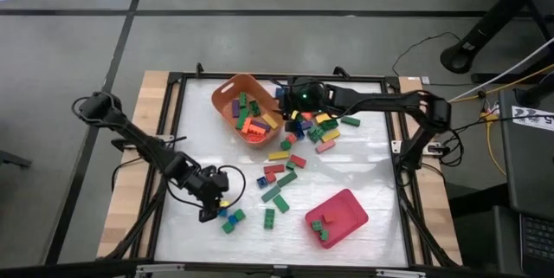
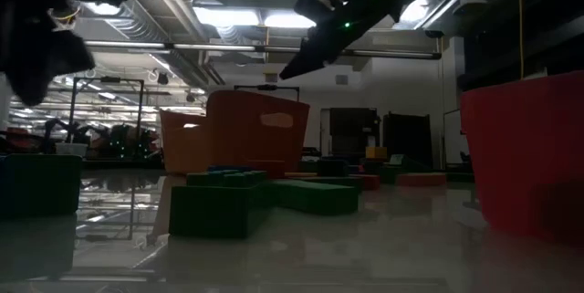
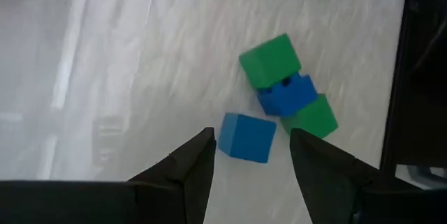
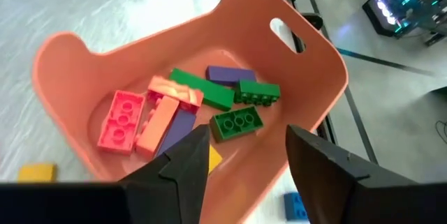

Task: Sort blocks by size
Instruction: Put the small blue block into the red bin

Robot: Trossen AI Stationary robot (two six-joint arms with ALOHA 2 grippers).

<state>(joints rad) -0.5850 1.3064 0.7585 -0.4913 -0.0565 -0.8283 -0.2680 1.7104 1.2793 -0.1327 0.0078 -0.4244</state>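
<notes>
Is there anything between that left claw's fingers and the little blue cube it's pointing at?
Nothing visible. The left gripper hangs open with the small blue block right at its fingertips; the green and blue blocks lie beyond it, not in between.

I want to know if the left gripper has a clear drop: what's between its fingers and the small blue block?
Nothing: in the left wrist view the open left gripper hangs right over the blue block, with the green and blue blocks just beyond it.

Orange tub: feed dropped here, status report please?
Right pincer open, empty, over orange rounded plastic tub. Left pincer open, straddling small blue plastic cube brick. Nothing blocking.
</notes>
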